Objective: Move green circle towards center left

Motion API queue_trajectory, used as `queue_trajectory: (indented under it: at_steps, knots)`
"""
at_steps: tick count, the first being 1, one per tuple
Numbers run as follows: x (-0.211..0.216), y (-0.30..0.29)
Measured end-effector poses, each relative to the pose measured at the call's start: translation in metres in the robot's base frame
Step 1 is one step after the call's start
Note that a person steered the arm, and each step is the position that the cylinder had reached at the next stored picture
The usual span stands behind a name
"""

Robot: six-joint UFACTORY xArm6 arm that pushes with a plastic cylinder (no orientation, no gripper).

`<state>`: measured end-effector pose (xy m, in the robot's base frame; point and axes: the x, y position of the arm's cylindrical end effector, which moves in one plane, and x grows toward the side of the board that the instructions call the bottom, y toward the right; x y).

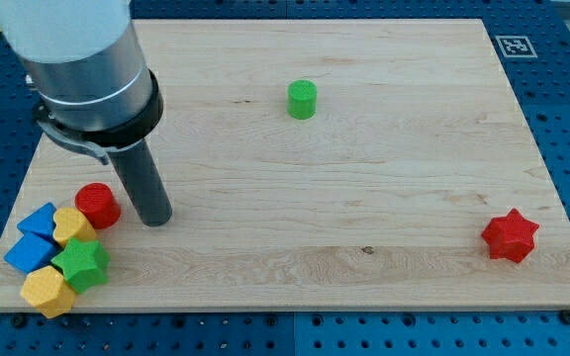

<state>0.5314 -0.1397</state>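
Note:
The green circle (pixel 302 100) is a small green cylinder standing alone on the wooden board (pixel 364 198), a little above the board's middle. My tip (pixel 154 220) rests on the board at the view's left, far to the lower left of the green circle. It is just right of a red cylinder (pixel 97 205), close to it; I cannot tell whether they touch.
A cluster of blocks sits at the bottom left corner: a blue block (pixel 34 237), a yellow block (pixel 71 225), a green star (pixel 82 264) and a yellow hexagon (pixel 47 290). A red star (pixel 510 235) lies near the right edge.

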Motion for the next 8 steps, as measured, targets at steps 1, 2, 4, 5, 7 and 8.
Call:
queue_trajectory:
  at_steps: [1, 2, 4, 5, 7, 8]
  knots:
    - [0.000, -0.004]
    - [-0.013, 0.030]
    - [-0.067, 0.148]
    - [-0.114, 0.172]
    - [-0.214, 0.184]
    - [-0.241, 0.178]
